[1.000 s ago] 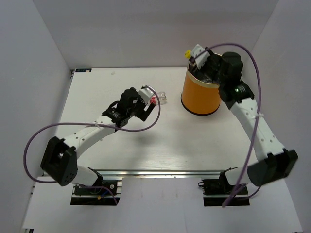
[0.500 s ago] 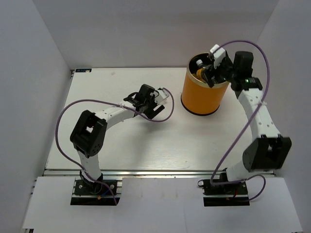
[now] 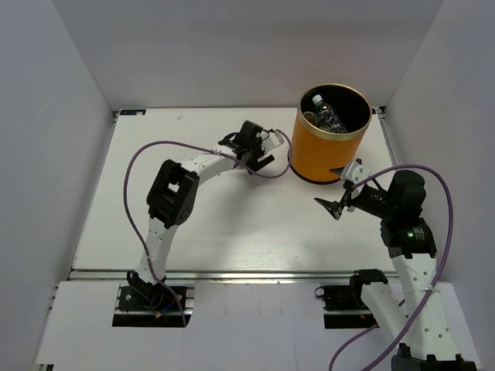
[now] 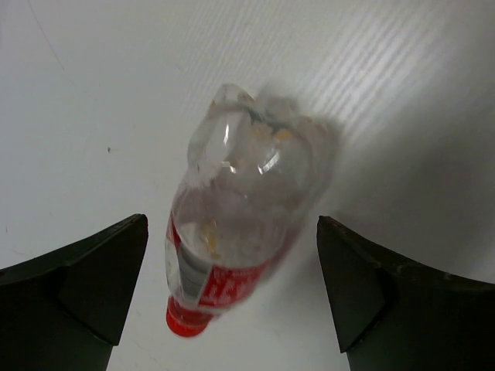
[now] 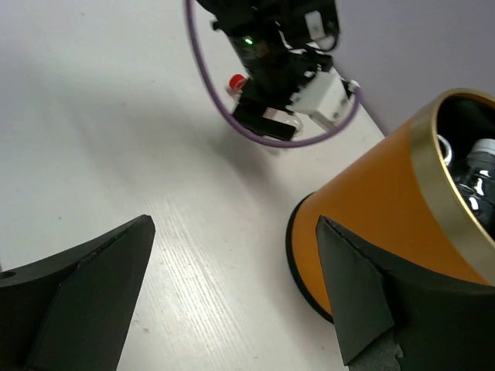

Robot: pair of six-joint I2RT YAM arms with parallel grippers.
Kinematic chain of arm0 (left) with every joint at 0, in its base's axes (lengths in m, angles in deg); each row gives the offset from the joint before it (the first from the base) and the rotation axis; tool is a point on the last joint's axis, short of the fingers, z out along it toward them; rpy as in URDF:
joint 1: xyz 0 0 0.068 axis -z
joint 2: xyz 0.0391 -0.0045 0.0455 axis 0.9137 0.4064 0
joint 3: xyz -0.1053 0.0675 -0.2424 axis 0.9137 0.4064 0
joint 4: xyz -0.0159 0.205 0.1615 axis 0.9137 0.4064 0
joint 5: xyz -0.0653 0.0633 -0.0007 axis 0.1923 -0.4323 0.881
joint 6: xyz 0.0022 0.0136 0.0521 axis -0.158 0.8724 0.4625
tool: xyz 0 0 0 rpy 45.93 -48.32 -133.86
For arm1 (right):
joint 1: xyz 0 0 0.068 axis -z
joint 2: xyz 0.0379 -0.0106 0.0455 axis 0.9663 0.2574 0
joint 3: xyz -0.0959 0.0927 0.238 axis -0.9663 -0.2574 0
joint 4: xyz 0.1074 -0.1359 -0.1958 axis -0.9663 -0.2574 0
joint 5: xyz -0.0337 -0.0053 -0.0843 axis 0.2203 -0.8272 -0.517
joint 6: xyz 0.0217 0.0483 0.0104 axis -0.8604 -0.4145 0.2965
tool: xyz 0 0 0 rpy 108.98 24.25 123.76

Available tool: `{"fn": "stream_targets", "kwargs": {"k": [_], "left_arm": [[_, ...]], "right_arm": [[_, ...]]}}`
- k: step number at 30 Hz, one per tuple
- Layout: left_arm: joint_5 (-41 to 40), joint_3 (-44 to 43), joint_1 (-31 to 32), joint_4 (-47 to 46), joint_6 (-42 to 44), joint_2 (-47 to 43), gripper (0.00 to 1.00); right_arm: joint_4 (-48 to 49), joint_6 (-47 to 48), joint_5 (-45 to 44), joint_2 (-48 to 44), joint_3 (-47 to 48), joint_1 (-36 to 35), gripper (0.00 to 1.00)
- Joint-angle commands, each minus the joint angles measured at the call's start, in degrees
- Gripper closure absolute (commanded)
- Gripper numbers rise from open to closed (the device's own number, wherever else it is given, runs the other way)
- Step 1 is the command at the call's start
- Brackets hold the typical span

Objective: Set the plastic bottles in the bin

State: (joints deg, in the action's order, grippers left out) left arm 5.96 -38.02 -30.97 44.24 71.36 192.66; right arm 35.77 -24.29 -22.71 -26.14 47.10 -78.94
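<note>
Since a second ago, the right gripper [image 3: 340,189] has pulled back from the tall orange bin [image 3: 317,158], jaws spread and empty. The left gripper [image 3: 259,151] has shifted nearer the bin and straddles, wide open, a clear red-labelled plastic bottle [image 4: 232,224] lying on the table. It should probably centre the bottle's body before closing, lest it roll.

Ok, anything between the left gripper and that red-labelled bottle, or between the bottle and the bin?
Nothing visible. The open left gripper straddles the red-labelled bottle, its fingers apart from it, on bare table. The orange bin stands just beside it. The right gripper sits off that path.
</note>
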Motion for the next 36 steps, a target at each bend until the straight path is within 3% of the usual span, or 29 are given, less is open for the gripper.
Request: {"fn": "stream_targets", "kwargs": {"k": [1, 5, 7, 10, 11, 13, 14, 16, 18, 19, 20, 21, 22, 26, 28, 32, 36], "left_arm": [[-2.0, -8.5, -0.2, 5.1, 2.0, 3.8, 0.0], [-3.1, -15.0, -0.8, 9.0, 2.7, 9.5, 0.0], [-2.4, -15.6, -0.8, 10.5, 2.7, 10.7, 0.08], [-1.2, -13.1, -0.8, 10.5, 2.1, 10.1, 0.29], [-1.2, -10.4, -0.8, 9.7, 2.1, 7.9, 0.43], [-0.2, -7.6, -0.8, 7.6, 1.5, 4.6, 0.57], [0.4, -5.1, -0.8, 7.0, 1.5, 2.7, 0.7], [1.2, -3.2, -0.1, 5.5, -0.1, -3.5, 0.79], [2.0, -1.4, 0.5, 3.3, -2.5, -10.2, 0.85], [3.2, -1.4, 0.5, 2.3, -3.6, -12.4, 0.88], [3.7, -0.6, 0.5, -0.1, -5.1, -14.7, 0.94], [4.6, 0.3, 0.5, -1.7, -6.6, -17.1, 0.95], [6.6, 1.1, 0.5, -3.3, -9.1, -19.3, 0.97], [11.4, 7.5, 1.1, -17.5, -16.6, -33.0, 1.0], [16.4, 8.7, 1.1, -21.5, -20.9, -35.8, 1.0], [26.5, 8.7, 1.1, -30.5, -28.6, -37.5, 1.0], [35.3, 4.3, 1.1, -39.9, -36.1, -32.1, 0.99]], "right_arm": [[0.7, -2.8, 4.5, -3.4, -2.4, 0.1, 0.1], [0.4, -2.8, 4.6, -6.0, -4.8, 0.1, 0.1], [-0.6, -2.4, 4.8, -6.4, -4.8, 0.1, 0.1], [-0.5, -2.6, 4.2, -7.6, -5.1, 0.1, 0.1], [0.0, -2.5, 3.6, -8.2, -5.2, 0.1, 0.1], [0.5, -3.1, 3.3, -8.3, -5.7, 0.0, 0.11], [0.5, -3.0, 2.8, -8.6, -5.7, 0.1, 0.12], [0.7, -3.7, 0.8, -8.7, -5.8, 0.1, 0.14], [1.2, -4.0, -2.6, -8.6, -6.1, 0.1, 0.25], [1.5, -5.9, -3.9, -8.4, -6.0, 0.1, 0.37], [1.8, -6.4, -4.8, -7.9, -5.8, 0.1, 0.69], [1.6, -6.6, -7.6, -7.7, -5.8, 0.0, 0.96], [1.9, -9.4, -9.1, -7.5, -6.0, 0.2, 1.0], [0.2, -9.9, -12.6, -6.8, -5.5, 0.1, 1.0], [-1.8, -9.7, -12.6, -6.0, -5.2, 0.2, 1.0], [-3.5, -8.3, -11.5, -5.2, -5.2, 0.0, 1.0], [-4.0, -7.3, -10.4, -6.1, -5.8, 0.0, 1.0]]}}
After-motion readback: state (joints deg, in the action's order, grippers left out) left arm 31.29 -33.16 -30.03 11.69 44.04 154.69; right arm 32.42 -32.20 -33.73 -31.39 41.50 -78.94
